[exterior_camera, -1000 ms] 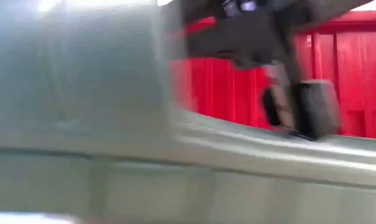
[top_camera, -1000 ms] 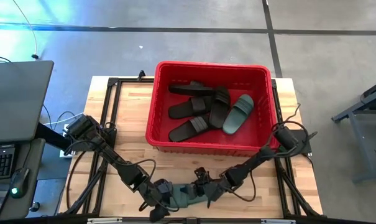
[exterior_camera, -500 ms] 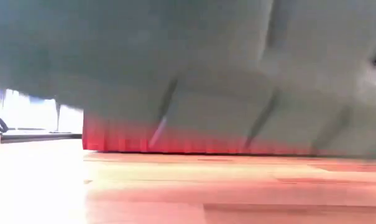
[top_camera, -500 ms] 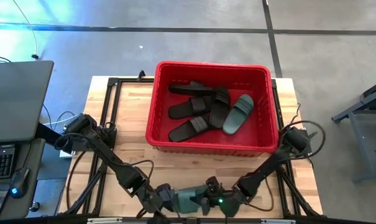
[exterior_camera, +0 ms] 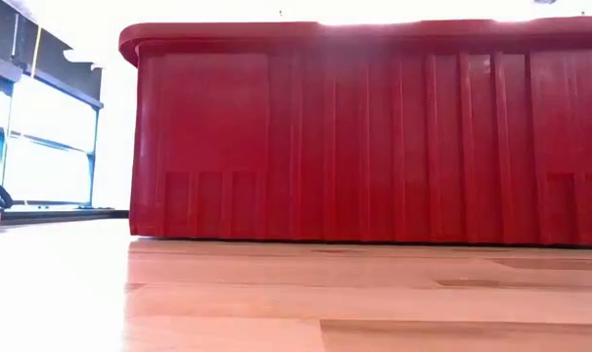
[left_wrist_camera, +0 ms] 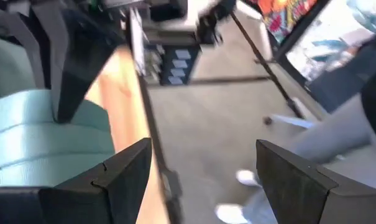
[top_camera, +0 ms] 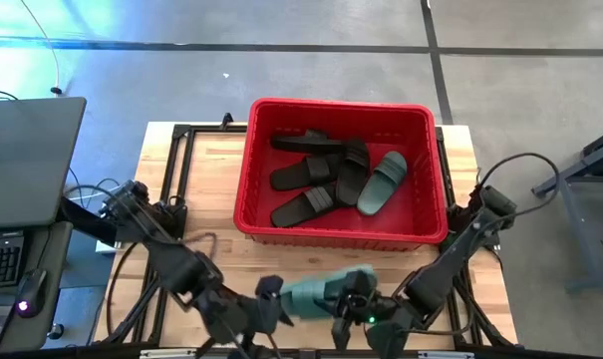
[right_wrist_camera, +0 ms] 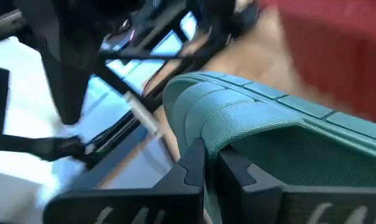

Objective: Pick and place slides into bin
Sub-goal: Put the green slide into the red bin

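The sage-green slide [top_camera: 326,291] I am carrying sits near the front edge of the table [top_camera: 206,189], in front of the red bin [top_camera: 245,179] and apart from its near wall. My right gripper [top_camera: 353,307] has it: in my right wrist view the two dark fingers [right_wrist_camera: 194,168] are pressed together on the edge of the slide [right_wrist_camera: 281,130], with the ribbed green strap arching up just past them. Its toe end points toward my left gripper [top_camera: 271,304], which is just beside that end and does not hold it. In my left wrist view those fingers [left_wrist_camera: 122,171] stand spread wide with nothing between them, and the pale green strap [left_wrist_camera: 45,134] lies off to one side next to the wooden table edge [left_wrist_camera: 122,87].

Inside the bin lie five more slides: four black ones [top_camera: 316,175] overlapping each other in the middle and toward the left side, and a second sage-green one [top_camera: 383,181] to their right, angled with one end toward the far right corner.

The low view shows only the bin's ribbed red wall [exterior_camera: 374,137] rising from the pale wood tabletop [exterior_camera: 296,293]; neither of my grippers nor the carried slide shows in it.
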